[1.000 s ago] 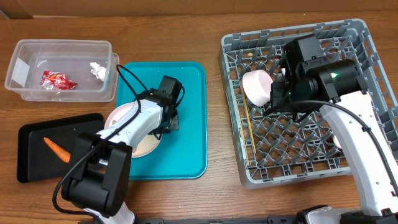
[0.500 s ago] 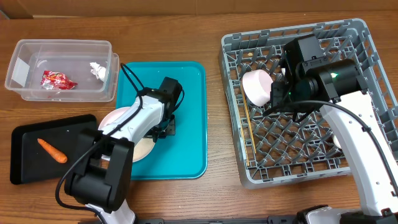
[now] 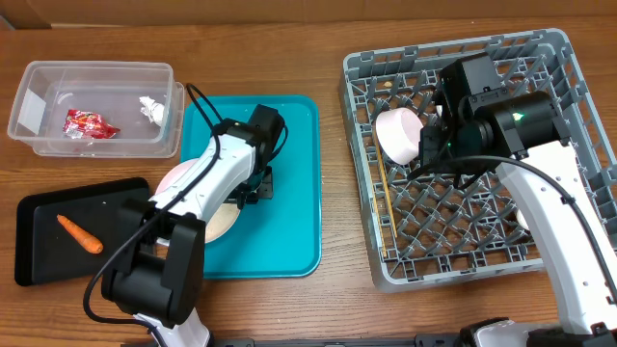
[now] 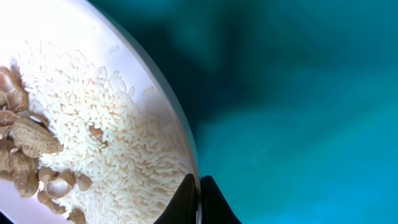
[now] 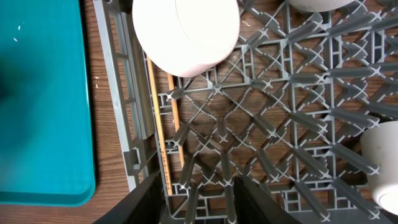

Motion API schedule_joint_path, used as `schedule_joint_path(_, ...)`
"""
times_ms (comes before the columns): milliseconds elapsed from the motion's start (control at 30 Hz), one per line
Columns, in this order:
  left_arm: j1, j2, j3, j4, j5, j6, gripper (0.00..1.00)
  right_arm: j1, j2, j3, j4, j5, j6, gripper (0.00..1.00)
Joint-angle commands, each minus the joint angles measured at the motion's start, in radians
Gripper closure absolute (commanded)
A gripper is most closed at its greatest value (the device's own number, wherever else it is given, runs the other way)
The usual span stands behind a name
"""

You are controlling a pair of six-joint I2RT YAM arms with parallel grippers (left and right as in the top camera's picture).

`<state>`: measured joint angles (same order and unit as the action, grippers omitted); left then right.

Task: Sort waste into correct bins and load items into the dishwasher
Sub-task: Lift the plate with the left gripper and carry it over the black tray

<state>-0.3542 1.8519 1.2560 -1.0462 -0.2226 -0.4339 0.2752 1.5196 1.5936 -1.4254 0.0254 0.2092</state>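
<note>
Left wrist view: my left gripper was pinched narrow on the rim of the white plate, one finger on each face of the edge, at the lower middle of the frame. The plate carried loose white rice and peanut shells heaped toward the left of the frame, over the teal tray.

From overhead, the plate was held left of centre over the teal tray, mostly under my left arm. The black tray with the carrot lay at lower left. The clear tub, holding the red wrapper and the tissue, lay at upper left.

I judged the plate stiff, glazed and slick, and breakable if dropped. An edge grip gave little hold, so it could twist under its own load. The rice and shells were light and loose, and any tilt would spill them. I would have kept it level until it was over a bin.

In the right wrist view, my right gripper hung half open and empty above the grey dish rack. A white bowl leaned at top centre, with two chopsticks lying along the rack's left side.
</note>
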Motion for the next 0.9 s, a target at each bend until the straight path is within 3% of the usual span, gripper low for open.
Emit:
schedule_joint_path(0, -0.013, 0.012, 0.047, -0.032, -0.024, 0.0, 0.96, -0.002, 0.001, 0.009, 0.006, -0.004, -0.001, 0.59)
schedule_joint_path(600, 0.002, 0.007, 0.249, -0.23, -0.072, -0.027, 0.96, -0.002, 0.001, 0.009, 0.006, -0.004, -0.001, 0.59)
schedule_joint_path(867, 0.166, -0.142, 0.251, -0.269, -0.021, 0.0, 0.96, -0.003, 0.001, 0.009, 0.006, -0.004, -0.001, 0.59)
